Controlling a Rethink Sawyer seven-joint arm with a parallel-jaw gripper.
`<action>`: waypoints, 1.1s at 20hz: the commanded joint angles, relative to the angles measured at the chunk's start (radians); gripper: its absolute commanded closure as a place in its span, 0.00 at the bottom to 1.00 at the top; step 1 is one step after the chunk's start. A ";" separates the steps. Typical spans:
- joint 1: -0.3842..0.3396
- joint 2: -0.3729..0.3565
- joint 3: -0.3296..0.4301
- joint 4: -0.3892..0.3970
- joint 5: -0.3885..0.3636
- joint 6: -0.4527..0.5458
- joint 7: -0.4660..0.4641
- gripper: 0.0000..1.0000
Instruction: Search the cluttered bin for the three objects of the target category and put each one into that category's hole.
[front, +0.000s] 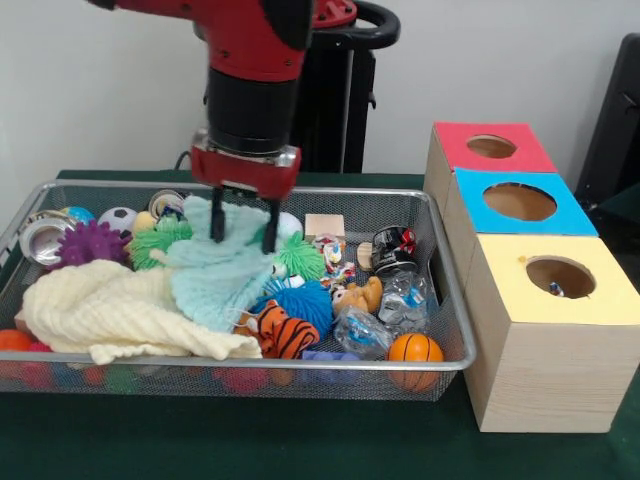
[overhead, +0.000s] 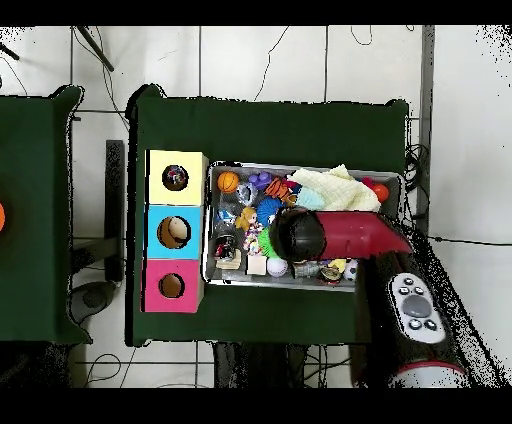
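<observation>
The wire mesh bin (front: 300, 365) holds a heap of toys and cloths; it also shows in the overhead view (overhead: 230, 283). My gripper (front: 243, 230) is down in the bin's back middle, open, with its two fingers astride a raised fold of a pale teal cloth (front: 215, 275). One whitish spotted fabric bundle (front: 328, 248) lies just right of the gripper, beside a green spiky ball (front: 300, 257). The yellow-topped box (front: 520, 300) stands right of the bin, and a small coloured thing shows inside its hole (front: 560, 276). In the overhead view the arm (overhead: 340, 238) hides the bin's middle.
The blue-topped box (front: 575, 212) and red-topped box (front: 450, 150) stand behind the yellow one. A cream cloth (front: 110, 310) covers the bin's left front. A tiger plush (front: 285, 335), an orange ball (front: 414, 348), a purple spiky ball (front: 92, 243) and a crumpled plastic bottle (front: 400, 300) lie around.
</observation>
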 joint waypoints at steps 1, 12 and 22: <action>0.127 0.018 -0.110 0.053 0.015 0.000 0.251 0.00; 0.282 -0.047 -0.240 0.085 0.121 0.068 0.267 0.00; 0.277 0.030 -0.287 0.106 0.181 -0.058 0.264 0.00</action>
